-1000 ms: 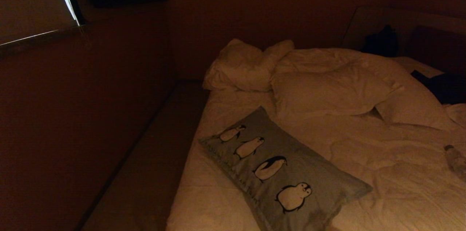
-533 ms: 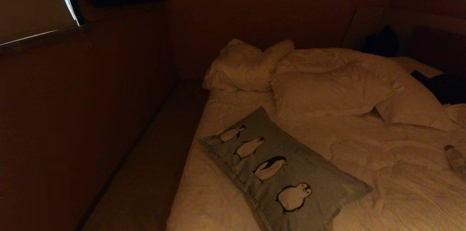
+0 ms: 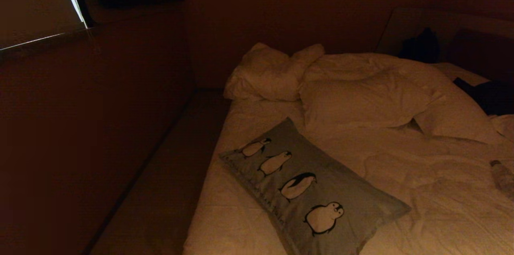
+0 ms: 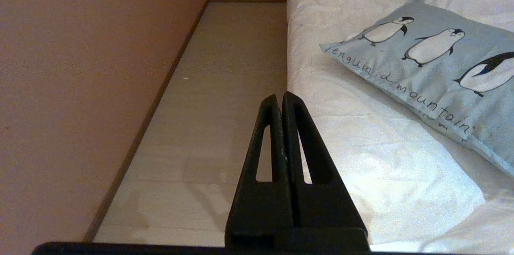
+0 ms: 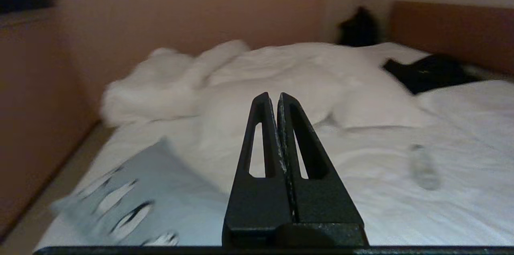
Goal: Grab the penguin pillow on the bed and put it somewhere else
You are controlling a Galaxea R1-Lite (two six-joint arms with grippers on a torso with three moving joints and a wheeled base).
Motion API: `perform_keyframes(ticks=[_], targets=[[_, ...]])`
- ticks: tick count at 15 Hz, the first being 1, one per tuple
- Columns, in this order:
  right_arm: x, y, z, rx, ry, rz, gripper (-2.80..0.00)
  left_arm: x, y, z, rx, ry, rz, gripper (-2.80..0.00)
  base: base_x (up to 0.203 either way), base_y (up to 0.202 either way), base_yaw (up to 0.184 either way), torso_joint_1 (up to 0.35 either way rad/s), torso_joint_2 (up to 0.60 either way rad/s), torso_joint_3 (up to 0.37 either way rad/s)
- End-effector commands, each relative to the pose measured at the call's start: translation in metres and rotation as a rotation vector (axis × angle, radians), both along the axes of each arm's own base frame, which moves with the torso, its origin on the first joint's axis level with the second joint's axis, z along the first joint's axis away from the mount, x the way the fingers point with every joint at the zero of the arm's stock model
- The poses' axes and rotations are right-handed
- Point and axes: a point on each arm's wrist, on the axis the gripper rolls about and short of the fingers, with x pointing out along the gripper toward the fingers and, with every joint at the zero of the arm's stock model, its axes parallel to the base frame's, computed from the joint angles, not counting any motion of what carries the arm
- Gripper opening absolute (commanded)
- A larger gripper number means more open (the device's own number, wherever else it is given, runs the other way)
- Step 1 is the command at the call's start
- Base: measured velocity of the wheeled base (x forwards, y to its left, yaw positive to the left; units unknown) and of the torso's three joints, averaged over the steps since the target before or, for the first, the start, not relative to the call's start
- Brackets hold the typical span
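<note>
Penguin pillow point(image 3: 313, 190): a long rectangular cushion of soft grey-blue cloth lay flat and slantwise on the near left part of the bed, one corner reaching toward the left edge of the mattress. Four black-and-white penguins ran in a row along it, with a line of looping script below them in the left wrist view.
Bed point(image 3: 441, 202): wide, covered in rumpled cream-white quilted bedding with shallow creases and stitched squares; the pillow rested directly on it.
White pillows point(image 3: 361, 98): plump, plain and crumpled, heaped beyond the penguin pillow toward the far end.
Small bottle point(image 3: 502, 174): a clear, rounded shape lay on the duvet near the right edge, well apart from the pillow.
Dark cloth point(image 3: 488, 94): a black bundle lay at the far right of the bed.
Floor point(image 3: 160, 190): a narrow, smooth, pale strip between bed and wall.
Left gripper point(image 4: 280, 98): black tapered fingers pressed together, empty, hanging over the floor strip beside the mattress edge.
Right gripper point(image 5: 274, 98): fingers likewise closed on nothing, pointing level across the bed above the pillow's near end.
</note>
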Motion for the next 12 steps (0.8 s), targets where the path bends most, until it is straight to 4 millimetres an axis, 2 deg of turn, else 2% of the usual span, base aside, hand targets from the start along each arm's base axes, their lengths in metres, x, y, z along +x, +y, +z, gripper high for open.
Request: perform_keyframes(ticks=[1,4,8,12], targets=[[-0.004,-0.001,-0.011,-0.004,0.002,0.031,-2.8,0.0,0.0,0.0,0.0,-0.001,0.001,-2.8,0.0,0.0,0.0,0.0,0.0,0.0],[-0.007,0.0,-0.024,-0.014,-0.004,0.059,-2.8,0.0,0.0,0.0,0.0,0.0,0.0,-2.8,0.0,0.0,0.0,0.0,0.0,0.0],[-0.016,0.002,-0.05,-0.048,-0.037,0.145,-2.8,0.0,0.0,0.0,0.0,0.0,0.0,-2.8,0.0,0.0,0.0,0.0,0.0,0.0],[-0.006,0.002,-0.066,-0.053,0.01,0.17,-2.8,0.0,0.0,0.0,0.0,-0.001,0.0,-2.8,0.0,0.0,0.0,0.0,0.0,0.0]])
